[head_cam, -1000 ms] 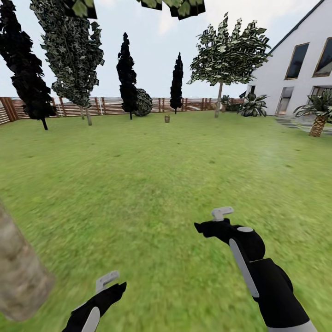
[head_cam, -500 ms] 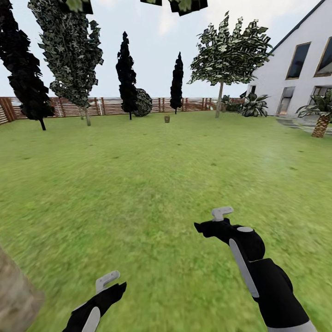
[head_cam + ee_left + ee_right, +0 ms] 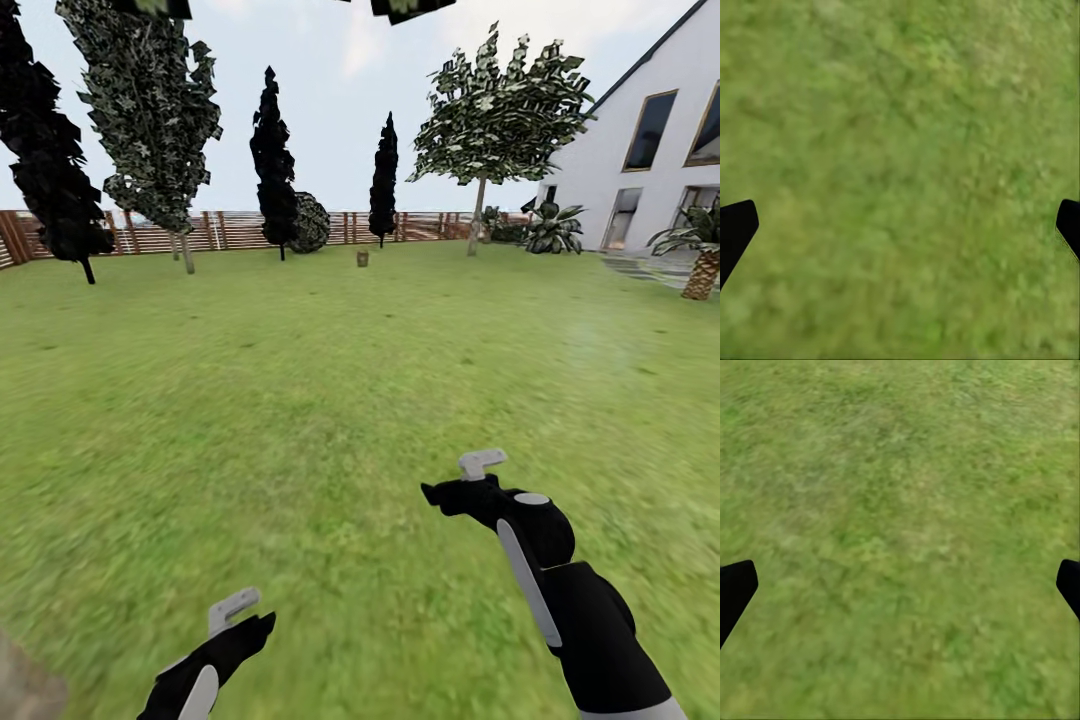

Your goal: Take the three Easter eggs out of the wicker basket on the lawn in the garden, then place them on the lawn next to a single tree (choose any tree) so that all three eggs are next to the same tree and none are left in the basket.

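Far across the lawn (image 3: 330, 360) stands a small brown thing, apparently the wicker basket (image 3: 362, 258), just short of the fence. It is too small for the Easter eggs to show. A tree (image 3: 478, 215) with a pale trunk and a leafy canopy rises at the back right. Part of another pale trunk (image 3: 20, 692) shows at the near left corner. My left gripper (image 3: 235, 610) and right gripper (image 3: 480, 472) hang low over the grass. In the wrist views the left gripper (image 3: 900, 232) and right gripper (image 3: 900, 592) are open, with only grass between the fingers.
A brown slatted fence (image 3: 230, 230) closes the far side, with dark cypress-like trees (image 3: 272, 160) in front of it. A white house (image 3: 650, 150), grey paving (image 3: 640, 268) and palm-like plants (image 3: 700, 262) lie to the right.
The whole view has shifted: the near trunk at the lower left has slid almost out of the picture. Both arms hold the same pose.
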`<state>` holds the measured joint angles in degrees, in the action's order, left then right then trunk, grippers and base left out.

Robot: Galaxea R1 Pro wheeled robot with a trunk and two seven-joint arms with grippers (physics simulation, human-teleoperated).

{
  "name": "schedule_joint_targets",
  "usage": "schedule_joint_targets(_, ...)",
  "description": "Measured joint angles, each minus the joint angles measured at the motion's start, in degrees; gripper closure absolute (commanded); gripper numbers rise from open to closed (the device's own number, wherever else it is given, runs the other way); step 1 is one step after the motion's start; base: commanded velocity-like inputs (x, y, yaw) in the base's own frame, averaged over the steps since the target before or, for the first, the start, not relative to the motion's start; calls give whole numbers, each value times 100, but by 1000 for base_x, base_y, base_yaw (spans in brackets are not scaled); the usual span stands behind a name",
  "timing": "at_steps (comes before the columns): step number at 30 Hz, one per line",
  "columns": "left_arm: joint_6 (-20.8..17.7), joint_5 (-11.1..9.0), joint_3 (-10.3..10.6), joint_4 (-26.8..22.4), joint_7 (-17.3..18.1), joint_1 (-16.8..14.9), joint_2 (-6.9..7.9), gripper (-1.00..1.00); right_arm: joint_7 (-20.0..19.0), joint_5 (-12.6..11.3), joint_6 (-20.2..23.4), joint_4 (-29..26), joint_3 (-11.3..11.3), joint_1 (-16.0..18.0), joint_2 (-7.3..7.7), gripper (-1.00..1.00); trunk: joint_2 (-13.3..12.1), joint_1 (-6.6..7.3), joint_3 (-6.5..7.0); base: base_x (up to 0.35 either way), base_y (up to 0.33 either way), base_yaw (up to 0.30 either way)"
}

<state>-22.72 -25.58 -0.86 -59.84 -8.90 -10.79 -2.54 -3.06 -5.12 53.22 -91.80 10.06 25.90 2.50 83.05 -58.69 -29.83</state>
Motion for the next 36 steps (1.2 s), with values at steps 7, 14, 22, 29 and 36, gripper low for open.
schedule_joint_targets(7, 6, 4, 1, 0, 22, 0, -4, -100, 4, 0, -2, 0, 0, -2, 0, -100, 0, 0, 0, 334, 0, 0)
schedule_joint_targets(14, 7, 11, 3, 0, 27, 0, -6, -100, 4, 0, -2, 0, 0, -2, 0, -100, 0, 0, 0, 334, 0, 0)
schedule_joint_targets(22, 8, 9, 0, 0, 27, 0, 1, -100, 4, 0, -2, -3, -3, -2, 0, -100, 0, 0, 0, 334, 0, 0)
schedule_joint_targets(29, 8, 8, 3, 0, 27, 0, 3, -100, 4, 0, -2, -5, -8, -2, 0, -100, 0, 0, 0, 333, 0, 0)
schedule_joint_targets(36, 8, 9, 1, 0, 27, 0, 10, -100, 3, 0, -2, -8, -9, -2, 0, -100, 0, 0, 0, 333, 0, 0)
